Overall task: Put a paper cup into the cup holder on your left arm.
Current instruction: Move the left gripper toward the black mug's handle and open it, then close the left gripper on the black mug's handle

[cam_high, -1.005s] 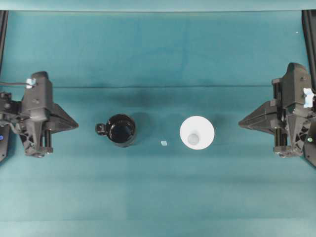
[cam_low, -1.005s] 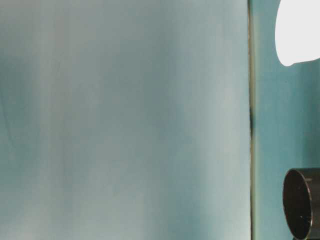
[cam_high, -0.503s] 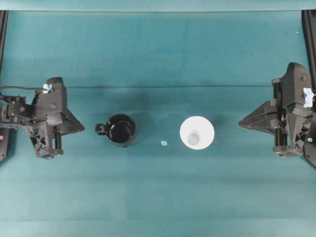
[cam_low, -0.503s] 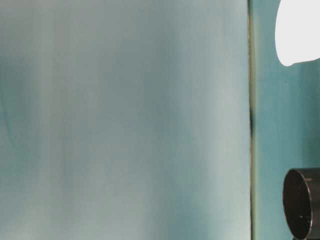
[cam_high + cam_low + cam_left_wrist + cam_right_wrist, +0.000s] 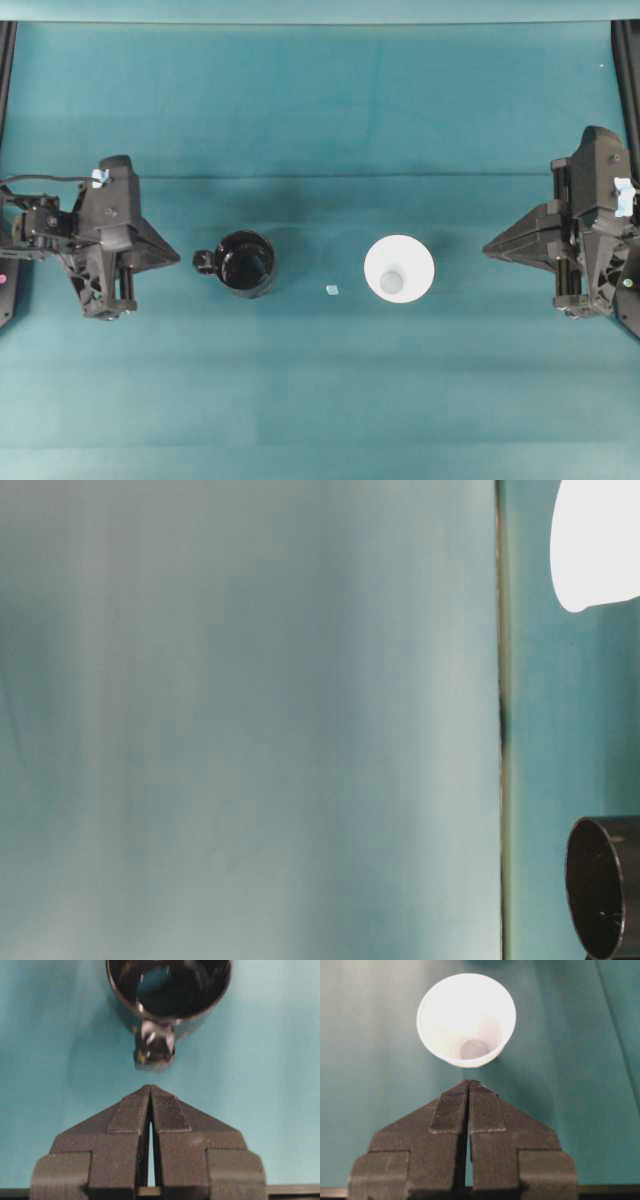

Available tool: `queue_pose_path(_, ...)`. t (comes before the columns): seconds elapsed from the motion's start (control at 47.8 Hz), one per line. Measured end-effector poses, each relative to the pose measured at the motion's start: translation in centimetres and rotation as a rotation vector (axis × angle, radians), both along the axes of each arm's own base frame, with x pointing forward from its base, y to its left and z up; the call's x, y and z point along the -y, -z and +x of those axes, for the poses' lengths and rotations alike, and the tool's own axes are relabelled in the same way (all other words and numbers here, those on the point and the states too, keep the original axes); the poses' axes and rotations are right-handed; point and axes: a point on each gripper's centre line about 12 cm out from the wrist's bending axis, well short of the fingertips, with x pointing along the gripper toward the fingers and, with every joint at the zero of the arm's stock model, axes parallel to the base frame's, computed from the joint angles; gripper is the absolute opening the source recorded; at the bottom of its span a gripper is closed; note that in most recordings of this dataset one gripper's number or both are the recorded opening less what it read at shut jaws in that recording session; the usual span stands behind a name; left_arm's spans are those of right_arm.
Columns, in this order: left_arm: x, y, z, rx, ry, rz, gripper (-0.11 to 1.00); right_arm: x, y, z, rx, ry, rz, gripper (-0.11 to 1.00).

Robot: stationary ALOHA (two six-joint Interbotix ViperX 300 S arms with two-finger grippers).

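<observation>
Near the table's left edge, the left pincer (image 5: 172, 258) pointed at the cup holder (image 5: 246, 263), tips pressed together. The paper cup (image 5: 399, 268) stood upright mid-table, untouched. Near the right edge, the right pincer (image 5: 492, 250), pressed together, faced it, probably poised to fetch.

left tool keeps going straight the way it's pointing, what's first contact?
Most likely the knobby handle of the cup holder: in the left wrist view it sits dead ahead of the left tool, apart from the tips. Relative height is unclear.
</observation>
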Motion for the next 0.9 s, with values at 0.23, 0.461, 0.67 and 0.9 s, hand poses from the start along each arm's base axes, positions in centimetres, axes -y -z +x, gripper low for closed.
queue_pose_path(0.23, 0.0, 0.1, 0.1, 0.003, -0.005, -0.005, 0.82, 0.0, 0.0, 0.0, 0.002, 0.002, 0.000, 0.00)
queue_pose_path(0.461, 0.0, 0.1, 0.2, 0.008, 0.002, 0.003, 0.90, 0.0, 0.0, 0.0, 0.000, 0.002, 0.000, 0.00)
queue_pose_path(0.67, -0.1, 0.0, 1.2, 0.012, 0.002, 0.003, 0.90, 0.0, 0.0, 0.0, 0.000, 0.002, 0.000, 0.00)
queue_pose_path(0.9, -0.2, 0.1, 2.6, 0.014, -0.002, -0.001, 0.90, 0.0, 0.0, 0.0, 0.000, 0.002, 0.000, 0.00)
